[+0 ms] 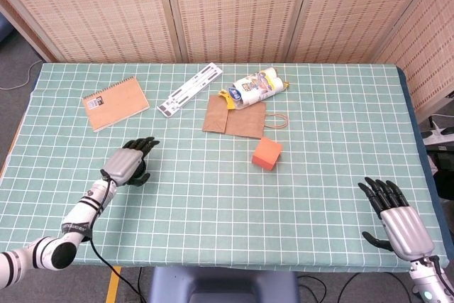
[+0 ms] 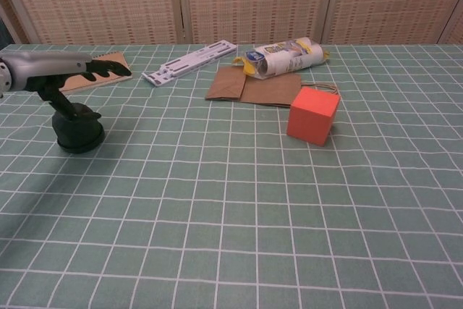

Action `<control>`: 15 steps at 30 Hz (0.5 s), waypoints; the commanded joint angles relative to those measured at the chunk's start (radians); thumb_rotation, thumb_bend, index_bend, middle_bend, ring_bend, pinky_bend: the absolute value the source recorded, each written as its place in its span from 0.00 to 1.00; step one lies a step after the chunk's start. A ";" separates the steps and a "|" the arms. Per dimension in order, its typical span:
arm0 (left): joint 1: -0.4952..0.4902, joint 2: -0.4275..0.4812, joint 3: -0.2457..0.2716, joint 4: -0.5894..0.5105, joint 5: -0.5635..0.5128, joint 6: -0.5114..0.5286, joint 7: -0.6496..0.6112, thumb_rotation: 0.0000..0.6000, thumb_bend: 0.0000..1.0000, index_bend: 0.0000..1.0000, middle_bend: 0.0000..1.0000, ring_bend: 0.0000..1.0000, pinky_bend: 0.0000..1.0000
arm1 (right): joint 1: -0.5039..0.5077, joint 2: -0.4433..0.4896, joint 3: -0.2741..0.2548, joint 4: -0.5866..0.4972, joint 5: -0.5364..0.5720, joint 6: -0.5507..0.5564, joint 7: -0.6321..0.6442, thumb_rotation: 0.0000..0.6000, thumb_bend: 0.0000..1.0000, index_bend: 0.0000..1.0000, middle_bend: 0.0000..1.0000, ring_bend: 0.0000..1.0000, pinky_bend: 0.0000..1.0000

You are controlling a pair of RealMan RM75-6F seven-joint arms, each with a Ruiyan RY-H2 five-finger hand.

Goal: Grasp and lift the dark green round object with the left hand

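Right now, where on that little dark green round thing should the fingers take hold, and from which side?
Probably around the domed upper body of the dark green round object, coming from above, where the left hand hovers. Its flared base sits flat on the table, leaving no room underneath.

A table [image 1: 319, 204] under a green cloth with a white grid carries everything. At ten o'clock lies a brown spiral notebook [image 1: 115, 103]; toward twelve, a white flat plastic strip [image 1: 189, 89], a flat brown paper bag [image 1: 235, 116] and a crumpled white-and-yellow package [image 1: 257, 87]. Near centre sits an orange cube [image 1: 267, 153]; at nine o'clock, the dark green round object [image 2: 78, 134].
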 commanded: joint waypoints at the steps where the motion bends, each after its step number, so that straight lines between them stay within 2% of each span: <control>1: -0.066 -0.035 0.022 0.059 -0.103 -0.050 0.068 1.00 0.41 0.00 0.00 0.00 0.09 | 0.000 -0.002 0.001 0.000 0.002 -0.001 -0.004 1.00 0.08 0.00 0.00 0.00 0.00; 5: -0.135 -0.034 0.064 0.094 -0.219 -0.089 0.147 1.00 0.41 0.00 0.00 0.00 0.07 | 0.003 -0.004 0.000 0.000 0.005 -0.012 -0.011 1.00 0.08 0.00 0.00 0.00 0.00; 11: -0.216 -0.027 0.139 0.092 -0.379 -0.066 0.264 1.00 0.41 0.00 0.00 0.00 0.09 | 0.007 -0.004 0.001 0.000 0.010 -0.020 -0.009 1.00 0.08 0.00 0.00 0.00 0.00; 15: -0.262 0.002 0.179 0.043 -0.466 -0.022 0.330 1.00 0.41 0.04 0.00 0.00 0.11 | 0.009 -0.004 0.000 0.000 0.008 -0.024 -0.006 1.00 0.08 0.00 0.00 0.00 0.00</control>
